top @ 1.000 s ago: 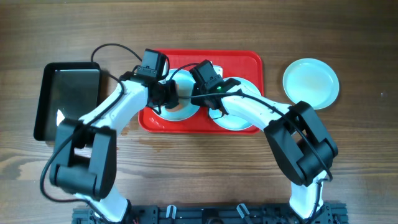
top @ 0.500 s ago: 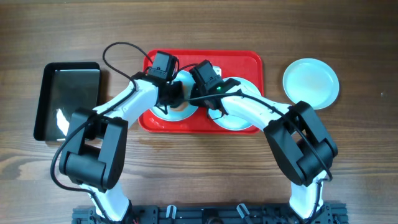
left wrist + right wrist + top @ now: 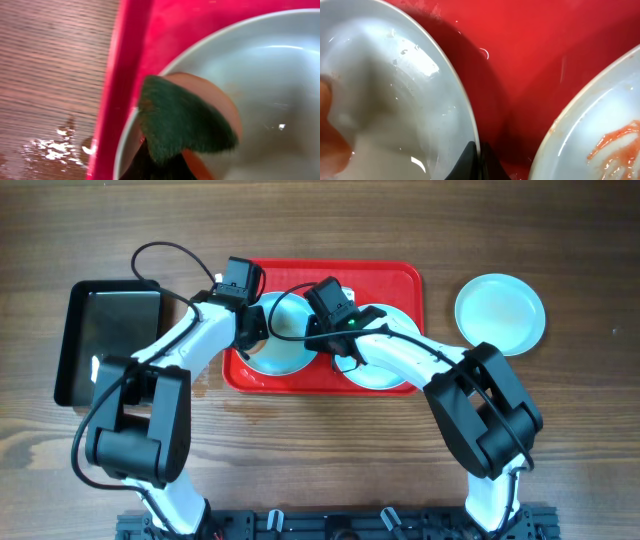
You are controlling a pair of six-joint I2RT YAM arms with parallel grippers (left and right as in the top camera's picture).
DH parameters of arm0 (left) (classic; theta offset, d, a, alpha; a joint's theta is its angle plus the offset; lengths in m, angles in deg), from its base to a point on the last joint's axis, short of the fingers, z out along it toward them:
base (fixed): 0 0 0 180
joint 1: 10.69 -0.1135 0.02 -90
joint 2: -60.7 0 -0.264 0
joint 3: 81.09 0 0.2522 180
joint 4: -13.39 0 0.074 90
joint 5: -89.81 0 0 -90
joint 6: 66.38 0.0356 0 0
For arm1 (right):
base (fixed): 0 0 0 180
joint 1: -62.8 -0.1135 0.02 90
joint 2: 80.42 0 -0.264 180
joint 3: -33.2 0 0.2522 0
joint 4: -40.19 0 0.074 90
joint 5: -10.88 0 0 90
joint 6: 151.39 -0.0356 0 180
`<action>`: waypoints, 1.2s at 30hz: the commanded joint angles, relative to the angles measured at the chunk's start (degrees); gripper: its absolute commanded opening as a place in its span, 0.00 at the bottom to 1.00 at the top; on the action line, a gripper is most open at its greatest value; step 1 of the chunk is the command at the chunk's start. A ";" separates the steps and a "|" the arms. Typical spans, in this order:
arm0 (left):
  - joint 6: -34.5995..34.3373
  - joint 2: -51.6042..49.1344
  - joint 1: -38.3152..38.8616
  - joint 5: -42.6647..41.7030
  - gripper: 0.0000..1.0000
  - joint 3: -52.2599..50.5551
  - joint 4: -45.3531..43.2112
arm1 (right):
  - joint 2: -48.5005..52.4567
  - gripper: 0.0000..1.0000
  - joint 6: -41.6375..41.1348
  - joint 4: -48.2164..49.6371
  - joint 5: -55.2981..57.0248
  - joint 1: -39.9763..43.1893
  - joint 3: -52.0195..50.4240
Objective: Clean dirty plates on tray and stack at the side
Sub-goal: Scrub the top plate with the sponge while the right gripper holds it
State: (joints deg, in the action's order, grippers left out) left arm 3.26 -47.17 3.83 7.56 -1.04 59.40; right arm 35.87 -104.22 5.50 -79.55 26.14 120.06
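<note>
Scrub step: left gripper [image 3: 252, 332] clamped on sponge [image 3: 185, 120], working left plate [image 3: 288, 348] on tray [image 3: 400, 280]. Right gripper [image 3: 479, 160] pinches its rim shut (steadying, I'd say). Next probably: finish wiping, stack it on the clean plate [image 3: 500, 313] off-tray, then the smeared plate [image 3: 600, 125].

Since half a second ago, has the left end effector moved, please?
Yes; the left end effector slid left, toward the tray's left rim.

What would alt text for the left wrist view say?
A green scrubbing sponge, held by the left tool at the bottom edge, presses on a wet white plate. The plate sits by the rim of a red tray, with wet wooden table beyond.
</note>
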 commanded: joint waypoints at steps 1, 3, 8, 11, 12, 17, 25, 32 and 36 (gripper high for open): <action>0.50 4.15 3.61 -13.49 0.04 0.17 -4.52 | 2.38 0.05 0.83 -1.11 1.20 0.24 -1.62; -1.42 4.04 5.49 -20.20 0.04 0.17 -9.55 | 2.38 0.04 0.83 -1.14 1.18 0.24 -1.60; -7.17 1.68 7.02 -19.71 0.04 0.15 -16.98 | 2.38 0.04 0.85 -1.16 1.18 0.24 -1.60; -7.17 -0.11 7.02 -19.71 0.04 0.15 -18.32 | 2.38 0.04 0.83 -1.14 1.16 0.24 -1.62; -7.19 -1.09 7.02 -19.71 0.04 0.15 -19.04 | 2.38 0.04 0.81 -1.14 1.16 0.24 -1.60; -8.92 -6.27 6.84 -18.95 0.04 0.15 -20.90 | 2.38 0.04 0.83 -1.16 1.18 0.24 -1.60; -8.87 -7.17 5.29 -14.10 0.04 0.15 -15.96 | 2.38 0.04 0.81 -1.22 1.18 0.24 -1.62; -8.83 -2.19 4.31 -14.91 0.04 0.15 -11.98 | 2.38 0.04 0.76 -1.05 1.22 0.24 -1.60; -8.90 1.20 4.31 -14.73 0.04 0.15 -11.78 | 2.38 0.04 0.79 -1.16 1.20 0.24 -1.62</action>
State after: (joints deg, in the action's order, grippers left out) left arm -6.25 -49.64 8.40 -9.56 -0.37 47.64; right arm 35.96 -103.63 5.32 -78.85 26.57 120.06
